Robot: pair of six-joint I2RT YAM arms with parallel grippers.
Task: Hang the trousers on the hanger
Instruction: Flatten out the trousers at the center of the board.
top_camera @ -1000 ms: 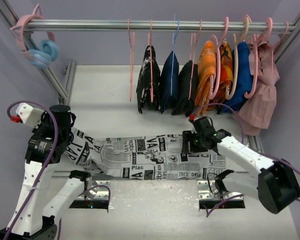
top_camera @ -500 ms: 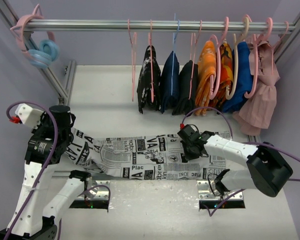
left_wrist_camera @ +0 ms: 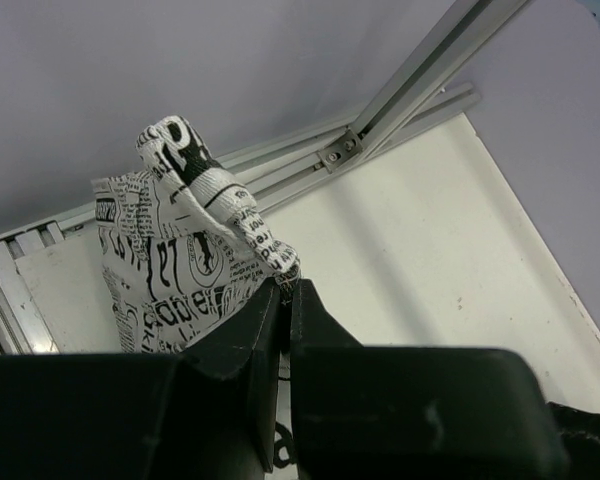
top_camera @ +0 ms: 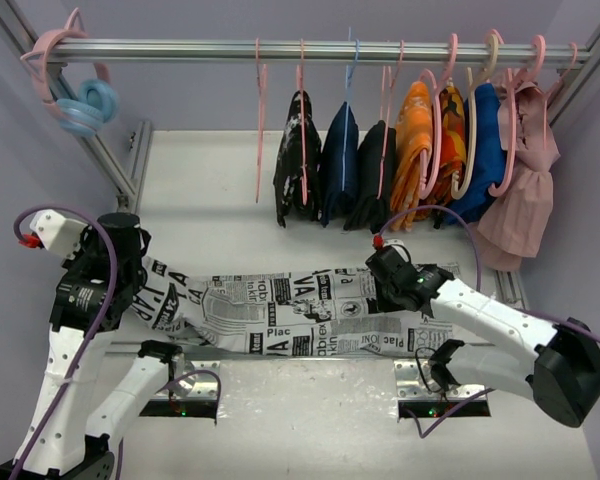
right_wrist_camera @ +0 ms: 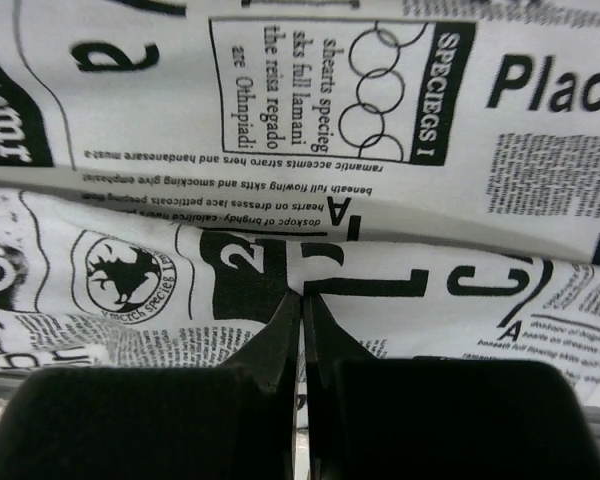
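Observation:
The newspaper-print trousers (top_camera: 280, 315) lie stretched left to right across the table's near half. My left gripper (top_camera: 142, 270) is shut on their left end; in the left wrist view that end (left_wrist_camera: 170, 270) stands bunched above the closed gripper (left_wrist_camera: 288, 285). My right gripper (top_camera: 383, 292) is pressed down on the trousers' right part. In the right wrist view its jaws (right_wrist_camera: 302, 295) are shut, pinching a fold of the printed cloth (right_wrist_camera: 280, 100). The thin pale-pink hanger (top_camera: 262, 120) hangs bare on the rail, left of the hung clothes.
A metal rail (top_camera: 180, 48) crosses the back, carrying black (top_camera: 298, 160), navy (top_camera: 338, 165), orange (top_camera: 416, 150), blue (top_camera: 488, 150) and pink (top_camera: 525, 190) garments on hangers. Pink and blue rings (top_camera: 80, 100) hang at its left end. Frame posts (top_camera: 110, 160) flank the table.
My right gripper has gone from open to shut on the trousers, shifting left and then back right along the cloth. The left arm has hardly moved.

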